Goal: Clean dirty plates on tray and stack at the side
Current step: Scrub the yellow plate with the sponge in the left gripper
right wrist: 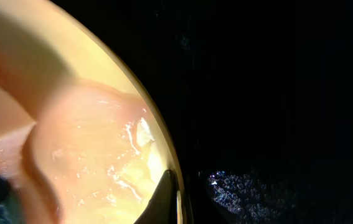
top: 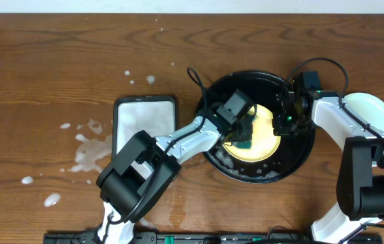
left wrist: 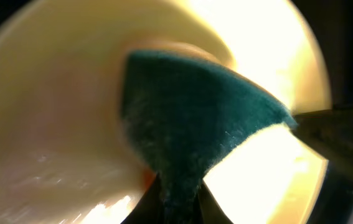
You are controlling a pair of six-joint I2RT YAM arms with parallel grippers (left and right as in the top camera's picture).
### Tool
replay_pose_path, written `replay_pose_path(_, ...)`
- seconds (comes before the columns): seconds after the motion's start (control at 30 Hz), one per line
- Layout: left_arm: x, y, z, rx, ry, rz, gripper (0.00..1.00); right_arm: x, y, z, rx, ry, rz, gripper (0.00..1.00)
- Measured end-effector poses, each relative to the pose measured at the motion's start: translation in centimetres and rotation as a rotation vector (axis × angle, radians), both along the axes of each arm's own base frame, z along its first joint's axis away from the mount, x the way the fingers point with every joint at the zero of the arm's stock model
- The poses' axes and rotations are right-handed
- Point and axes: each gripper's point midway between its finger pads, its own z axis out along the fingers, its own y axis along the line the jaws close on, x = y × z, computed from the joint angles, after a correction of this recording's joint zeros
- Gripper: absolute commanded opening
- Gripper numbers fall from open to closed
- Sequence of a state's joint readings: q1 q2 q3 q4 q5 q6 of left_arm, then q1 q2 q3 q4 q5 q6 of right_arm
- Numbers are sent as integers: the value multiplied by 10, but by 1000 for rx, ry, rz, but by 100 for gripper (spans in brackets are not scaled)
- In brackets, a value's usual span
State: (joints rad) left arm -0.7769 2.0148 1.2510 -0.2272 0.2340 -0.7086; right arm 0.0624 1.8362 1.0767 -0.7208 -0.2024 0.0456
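across the whole view: wooden tabletop (top: 56,61), brown, wet in patches.
- tray (top: 293,159): round, glossy black, raised rim; right half of the tabletop, midway between far and near edges; suds (top: 246,169) along its near inner wall.
- sponge dish (top: 134,118): white, rectangular, black rim; just left of the tray, nearer the tabletop's centre.
- pale plate (top: 374,112): round, outside the tray, by the right edge, partly under the right arm.
- yellow plate (top: 266,139): inside the tray, glossy and wet.
- left pincer (left wrist: 179,205): pressed together, pinching the sponge.
- right pincer (right wrist: 170,199): pressed together on the yellow plate's right rim.
- sponge (left wrist: 188,112): dark green, folded, lying against the yellow plate's face.
- foam spots (top: 87,146): white, scattered toward the left edge.
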Motion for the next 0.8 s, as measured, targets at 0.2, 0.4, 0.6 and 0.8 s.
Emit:
replay_pose_path(0.2, 7, 52, -1, 301, -76, 69, 7, -3, 2, 0, 6, 13, 0, 1)
replay_pose_path(0.4, 15, 72, 1, 437, -165, 73, 7, -7, 15, 1, 45, 28, 15, 1)
replay_pose_path(0.6, 20, 43, 0, 259, -144, 58, 7, -8, 16, 1, 50, 31, 14, 1)
replay_pose_path(0.8, 25, 3, 4, 5, -86, 75, 7, -8, 16, 1, 50, 31, 14, 1)
